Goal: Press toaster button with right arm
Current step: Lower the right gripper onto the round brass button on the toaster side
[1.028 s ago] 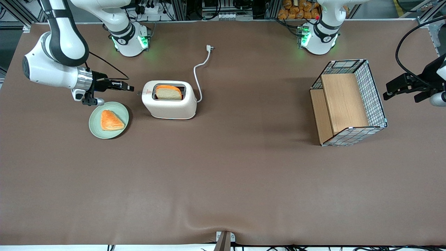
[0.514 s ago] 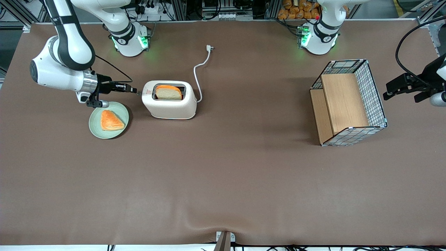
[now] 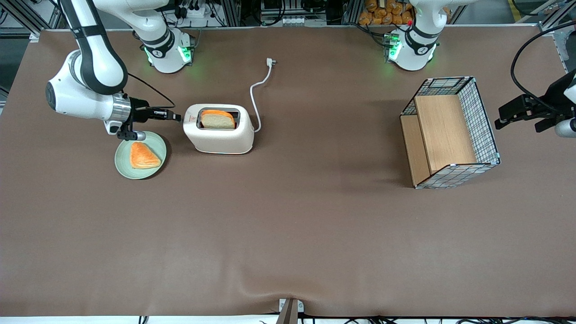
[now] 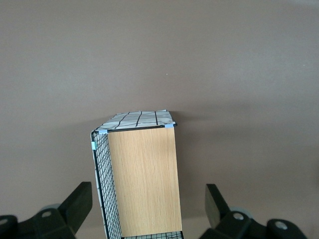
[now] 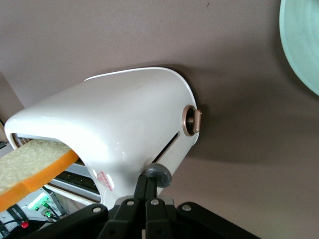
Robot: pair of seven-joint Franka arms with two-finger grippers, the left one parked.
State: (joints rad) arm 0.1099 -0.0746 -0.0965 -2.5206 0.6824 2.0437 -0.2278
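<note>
The cream-white toaster (image 3: 219, 130) stands on the brown table with a slice of bread (image 3: 218, 119) in its top slot; its white cord (image 3: 257, 92) trails away from the front camera. My right arm's gripper (image 3: 178, 118) is level with the toaster's narrow end, fingers shut together with nothing held. In the right wrist view the fingertips (image 5: 147, 180) sit right at the small grey toaster button (image 5: 159, 175), above the slot it rides in on the toaster (image 5: 119, 124). A bronze dial (image 5: 191, 121) sits lower on that end.
A pale green plate (image 3: 124, 165) holding an orange pastry (image 3: 143, 155) lies just under my wrist, nearer the front camera than the gripper. A wire basket with wooden panels (image 3: 450, 132) stands toward the parked arm's end of the table.
My right arm has moved slightly down and toward the toaster, keeping the shut fingertips close to the narrow end at the button.
</note>
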